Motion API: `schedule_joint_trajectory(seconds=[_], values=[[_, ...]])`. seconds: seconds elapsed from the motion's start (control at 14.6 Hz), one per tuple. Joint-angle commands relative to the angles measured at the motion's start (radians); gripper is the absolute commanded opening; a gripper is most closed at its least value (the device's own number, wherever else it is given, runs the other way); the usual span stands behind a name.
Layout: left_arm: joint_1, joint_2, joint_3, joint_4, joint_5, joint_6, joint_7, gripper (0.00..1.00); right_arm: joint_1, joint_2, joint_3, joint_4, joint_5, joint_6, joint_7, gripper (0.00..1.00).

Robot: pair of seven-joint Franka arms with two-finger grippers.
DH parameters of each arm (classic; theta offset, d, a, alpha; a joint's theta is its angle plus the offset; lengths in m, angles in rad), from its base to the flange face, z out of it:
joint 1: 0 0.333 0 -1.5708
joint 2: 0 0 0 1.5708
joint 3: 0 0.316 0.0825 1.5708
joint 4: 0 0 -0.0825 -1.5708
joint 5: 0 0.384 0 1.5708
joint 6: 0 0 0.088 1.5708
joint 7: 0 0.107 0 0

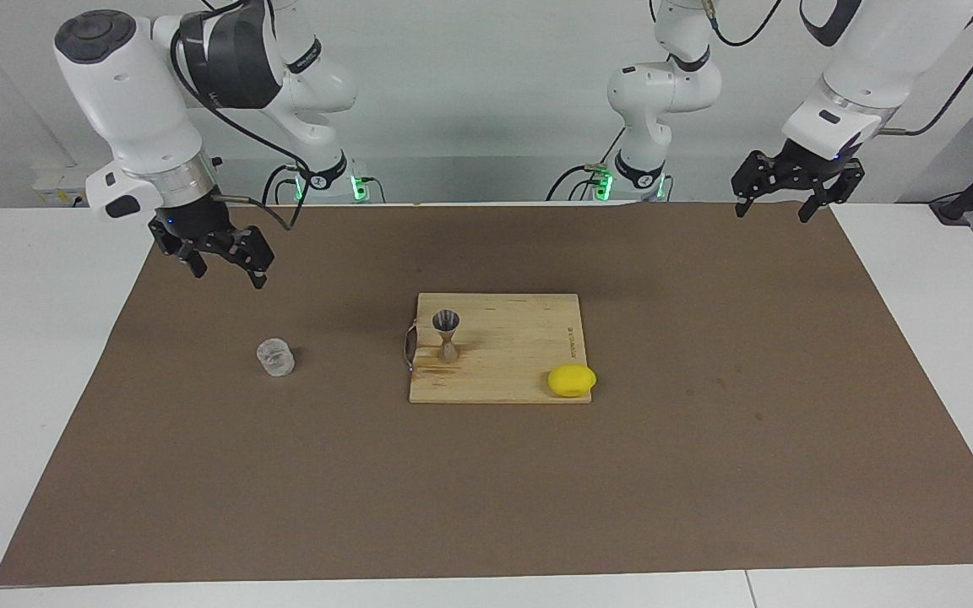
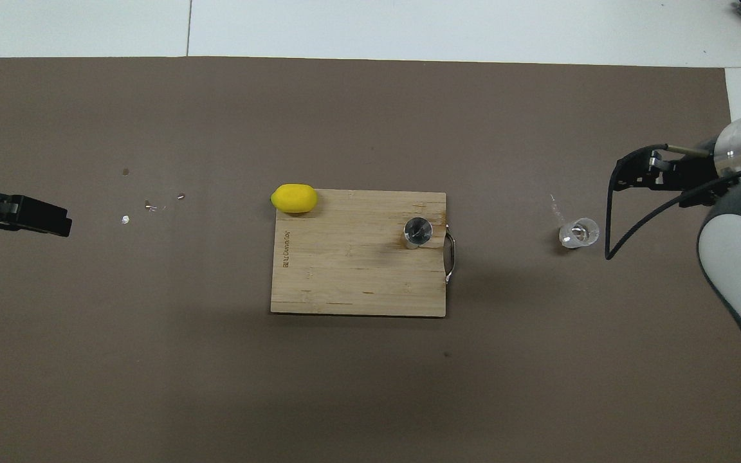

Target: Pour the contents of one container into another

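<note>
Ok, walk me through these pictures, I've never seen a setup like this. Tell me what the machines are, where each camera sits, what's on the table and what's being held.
These are two white robot arms at a table covered by a brown mat. One picture is shot from across the table, facing the arms; the other looks down from above their end.

The right end effector hangs open in the air above the mat, near the small clear cup, not touching it. The left end effector waits, open, over the middle of the mat's side at its own end.

In the middle lies a wooden cutting board. A metal hourglass-shaped jigger stands upright on it, and a lemon rests at one corner. The cup stands upright on the mat, toward the right arm's end.

Nothing is held.
</note>
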Motion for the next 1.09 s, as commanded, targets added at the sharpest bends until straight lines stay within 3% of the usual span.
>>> schedule_joint_trajectory(seconds=[0.0,0.34,0.61,1.02], values=[[0.008,-0.013,-0.004,-0.015,0.009,-0.007,0.009,1.00,-0.008,-0.008,0.003,0.026,-0.023,-0.059,-0.078,1.00],[0.008,-0.013,-0.004,-0.015,0.011,-0.007,0.009,1.00,-0.005,-0.039,0.012,0.006,-0.024,-0.124,-0.137,1.00],[0.008,-0.013,-0.004,-0.015,0.011,-0.007,0.009,1.00,-0.005,-0.074,0.013,-0.063,-0.023,-0.111,-0.154,1.00],[0.008,-0.013,-0.004,-0.015,0.009,-0.007,0.009,1.00,-0.005,-0.071,0.013,-0.062,-0.026,-0.081,-0.157,1.00]])
